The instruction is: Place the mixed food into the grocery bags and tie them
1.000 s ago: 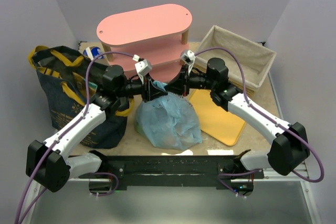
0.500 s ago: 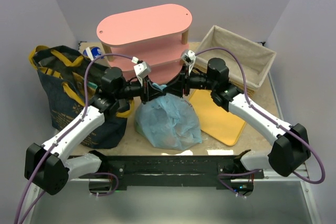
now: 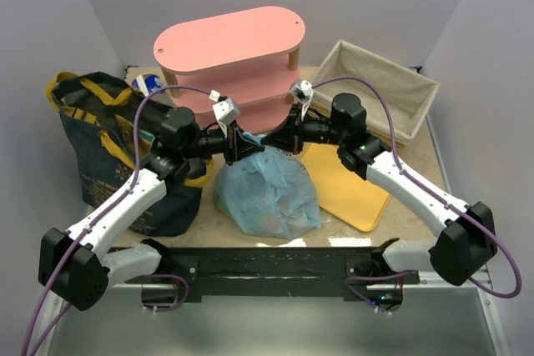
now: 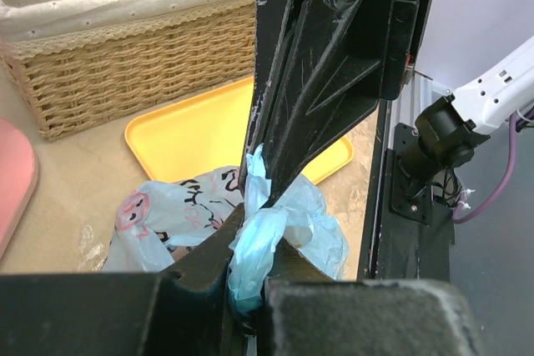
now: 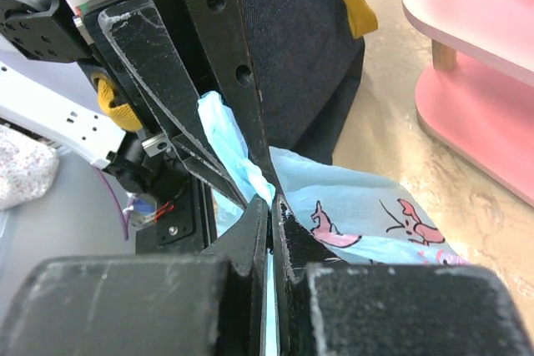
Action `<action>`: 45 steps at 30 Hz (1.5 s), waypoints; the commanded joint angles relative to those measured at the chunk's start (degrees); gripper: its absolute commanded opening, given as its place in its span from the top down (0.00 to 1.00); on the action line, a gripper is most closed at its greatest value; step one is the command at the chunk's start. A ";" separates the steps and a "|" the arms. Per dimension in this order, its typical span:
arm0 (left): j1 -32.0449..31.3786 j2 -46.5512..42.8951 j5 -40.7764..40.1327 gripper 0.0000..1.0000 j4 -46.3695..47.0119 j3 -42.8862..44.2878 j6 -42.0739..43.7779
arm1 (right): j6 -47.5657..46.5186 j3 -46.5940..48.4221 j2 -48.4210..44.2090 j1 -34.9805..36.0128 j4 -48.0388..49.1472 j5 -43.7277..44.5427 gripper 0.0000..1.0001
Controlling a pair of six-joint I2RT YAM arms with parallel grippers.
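We clamp our left fingers [image 4: 200,260] and right fingers [image 5: 248,241] tight on the blue plastic bag's [image 3: 267,193] bunched top

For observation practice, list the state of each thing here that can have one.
Light-blue patterned plastic carrier bag: filled, top gathered, pinched by both grippers.
Left gripper: shut on the bag's top.
Right gripper: shut on the bag's top.
Dark navy denim tote with mustard-yellow handles: upright, mouth open.
Woven wicker basket with cloth lining: upright.
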 commanded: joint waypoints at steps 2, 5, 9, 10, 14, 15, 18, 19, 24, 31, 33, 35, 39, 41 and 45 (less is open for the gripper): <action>0.33 -1.60 -1.31 0.90 -1.78 -1.33 1.25 | -2.24 2.09 -4.42 -0.98 -2.49 3.62 1.00; 0.33 -1.86 -1.14 0.89 -1.95 -1.77 1.16 | -2.34 2.00 -5.04 -1.07 -2.93 4.06 1.00; 0.33 -1.95 -0.78 0.88 -2.13 -2.21 1.16 | -2.60 2.26 -5.48 -1.24 -3.63 4.42 1.00; 0.33 -2.04 -0.87 0.88 -2.22 -2.38 1.07 | -2.68 2.35 -5.66 -1.24 -3.72 4.50 1.00; 0.33 -2.04 -0.87 0.88 -3.18 -3.00 1.51 | -2.69 2.61 -6.62 -1.24 -4.07 4.86 1.00; 0.33 -2.04 -0.87 0.87 -3.36 -3.17 1.60 | -2.69 2.70 -7.06 -1.24 -3.98 4.68 1.00; 0.42 -2.30 -1.40 0.87 -4.15 -3.53 2.04 | -2.51 2.79 -7.85 -1.33 -3.98 4.50 1.00; 0.50 -2.30 -1.48 0.87 -4.15 -3.61 1.95 | -2.51 2.79 -7.94 -1.24 -3.98 4.42 1.00; 0.50 -2.39 -1.83 1.00 -3.36 -3.61 1.51 | -1.72 2.70 -8.03 -1.16 -2.67 1.97 1.00; 0.77 -3.27 -4.91 1.00 -2.40 -3.96 -0.68 | -5.14 1.65 -8.65 5.95 -6.00 4.32 1.00; 0.86 -3.71 -5.61 1.00 -2.31 -4.14 -1.12 | -4.71 0.25 -8.29 7.89 -6.18 4.94 1.00; 0.86 -4.15 -5.70 1.00 -2.13 -4.49 -1.74 | -3.13 -2.74 -8.21 8.60 -4.70 5.03 1.00; 0.94 -4.67 -6.06 1.00 -2.66 -5.19 -2.27 | -0.93 -7.31 -9.17 8.86 -2.76 6.52 1.00; 0.94 -4.76 -5.71 0.99 -2.83 -5.46 -2.44 | -0.49 -8.81 -10.13 8.86 -2.32 8.01 1.00; 1.03 -5.03 -4.13 0.89 -2.83 -6.07 -3.06 | -0.40 -9.25 -10.23 8.86 -1.96 8.72 1.00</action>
